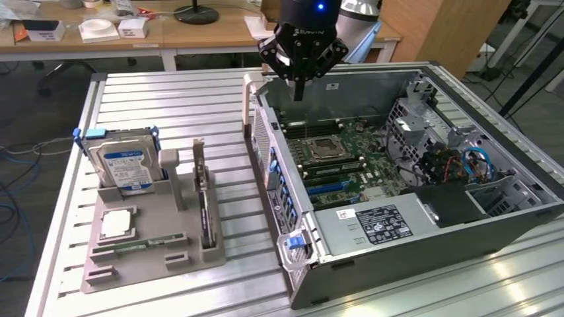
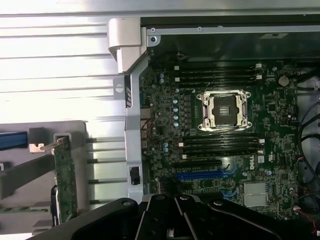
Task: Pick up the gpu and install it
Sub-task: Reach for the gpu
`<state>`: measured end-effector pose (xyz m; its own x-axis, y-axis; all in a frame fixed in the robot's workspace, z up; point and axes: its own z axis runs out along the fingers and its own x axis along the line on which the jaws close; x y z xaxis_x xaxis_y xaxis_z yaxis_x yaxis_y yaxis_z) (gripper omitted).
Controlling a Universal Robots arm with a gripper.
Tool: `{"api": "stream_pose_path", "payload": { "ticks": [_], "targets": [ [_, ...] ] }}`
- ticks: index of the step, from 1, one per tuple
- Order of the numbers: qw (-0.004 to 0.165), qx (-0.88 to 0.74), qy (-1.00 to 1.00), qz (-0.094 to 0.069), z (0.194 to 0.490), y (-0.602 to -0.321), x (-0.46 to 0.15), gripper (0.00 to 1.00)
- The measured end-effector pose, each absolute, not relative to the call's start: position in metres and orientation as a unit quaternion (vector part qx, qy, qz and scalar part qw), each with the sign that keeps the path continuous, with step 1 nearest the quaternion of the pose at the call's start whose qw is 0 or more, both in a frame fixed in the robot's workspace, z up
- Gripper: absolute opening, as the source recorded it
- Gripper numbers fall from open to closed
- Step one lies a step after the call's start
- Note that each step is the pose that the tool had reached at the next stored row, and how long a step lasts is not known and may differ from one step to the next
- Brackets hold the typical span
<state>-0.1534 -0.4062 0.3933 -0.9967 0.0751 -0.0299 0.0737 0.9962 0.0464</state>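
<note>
Gripper (image 1: 300,92) pinched together and empty, I hovered at the exterior view's upper centre above the computer case (image 1: 414,241); the gpu (image 1: 205,198) stood on edge in the grey holder (image 1: 145,257), lower left, well apart

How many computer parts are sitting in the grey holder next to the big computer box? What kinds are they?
hard drive: 1
gpu: 1
processor chip: 1
memory stick: 1
Total: 4
</note>
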Motion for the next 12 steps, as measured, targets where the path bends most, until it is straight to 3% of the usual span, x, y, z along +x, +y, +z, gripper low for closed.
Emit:
{"api": "stream_pose_path", "payload": {
  "ticks": [12],
  "targets": [
    [0.016, 0.037, 0.999, 0.023, 0.3933, -0.4081, -0.1561, 0.11]
  ]
}}
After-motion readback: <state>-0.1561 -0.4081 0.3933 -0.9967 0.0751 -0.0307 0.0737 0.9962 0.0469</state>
